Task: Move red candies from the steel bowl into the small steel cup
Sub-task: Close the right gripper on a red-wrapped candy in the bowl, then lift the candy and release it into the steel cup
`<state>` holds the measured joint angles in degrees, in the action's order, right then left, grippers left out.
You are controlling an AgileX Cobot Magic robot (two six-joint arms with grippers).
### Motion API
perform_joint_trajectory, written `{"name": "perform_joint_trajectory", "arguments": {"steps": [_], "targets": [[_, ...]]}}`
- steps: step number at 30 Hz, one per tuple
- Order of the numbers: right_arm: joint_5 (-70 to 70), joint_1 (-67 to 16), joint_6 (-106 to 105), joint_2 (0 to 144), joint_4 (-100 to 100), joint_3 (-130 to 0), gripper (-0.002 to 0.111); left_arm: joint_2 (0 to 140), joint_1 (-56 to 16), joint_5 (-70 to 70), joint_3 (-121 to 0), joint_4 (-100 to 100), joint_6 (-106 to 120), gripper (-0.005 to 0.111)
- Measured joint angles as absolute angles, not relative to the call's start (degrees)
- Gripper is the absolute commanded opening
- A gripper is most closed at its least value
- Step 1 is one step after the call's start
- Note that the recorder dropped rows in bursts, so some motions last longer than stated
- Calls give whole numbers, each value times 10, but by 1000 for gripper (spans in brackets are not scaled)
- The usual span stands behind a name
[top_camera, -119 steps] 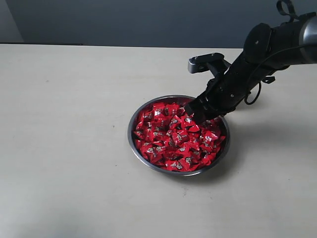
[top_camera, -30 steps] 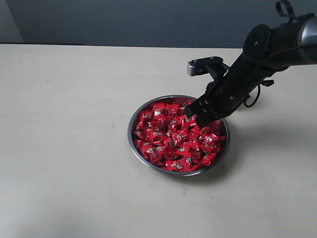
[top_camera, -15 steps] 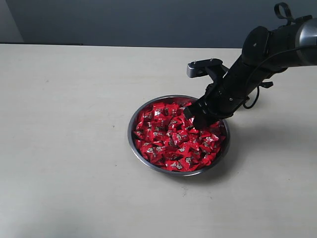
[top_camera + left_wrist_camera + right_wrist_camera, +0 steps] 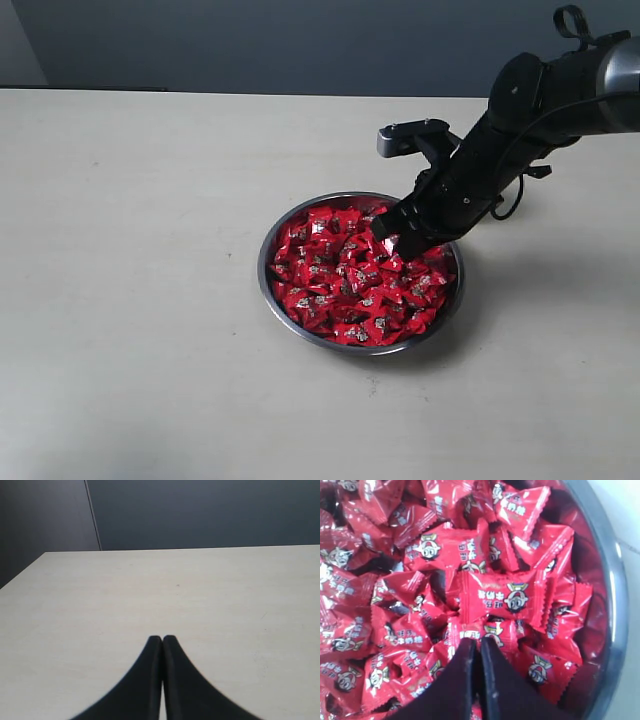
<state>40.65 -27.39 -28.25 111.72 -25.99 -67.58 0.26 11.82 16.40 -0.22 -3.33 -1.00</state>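
My right pincer (image 4: 390, 244) sits jaws pressed together over the candies (image 4: 340, 285) heaped in the bowl (image 4: 263, 268) (holding one? I can't tell), and they look light, crinkly and slippery, best pinched across a crimped end.

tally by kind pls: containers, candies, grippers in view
Steel bowl: 1
Red candies: dozens in a heap, too overlapped for an exact count
Grippers: 2 (right gripper, left gripper)
Total: 3 countable things, plus the candy heap
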Motion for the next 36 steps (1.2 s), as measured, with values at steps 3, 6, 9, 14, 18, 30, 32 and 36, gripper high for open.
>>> {"name": "perform_joint_trajectory", "arguments": {"steps": [3,6,9,14,18,30,32,36], "targets": [[407,-274,-283,1117,-260,-676,-1,3,118,164,-2,-33,-10,0],[408,-274,-283,1117,-261,-676,-1,3,118,164,-2,-33,-10,0],[408,-274,-283,1117,-261,-676,-1,3,118,164,-2,-33,-10,0],[409,-274,-283,1106,-261,-689,-1,3,118,164,-2,-33,-10,0],[420,-274,-283,1097,-262,-726,-1,3,118,164,-2,-33,-10,0],[438,-274,-204,1094,-117,-808,-1,3,118,164,-2,-33,-10,0],[430,-274,-169,1094,-66,-818,-1,3,118,164,-2,-33,-10,0],[418,-260,-134,1095,-29,-842,-1,3,118,164,-2,-33,-10,0]]}}
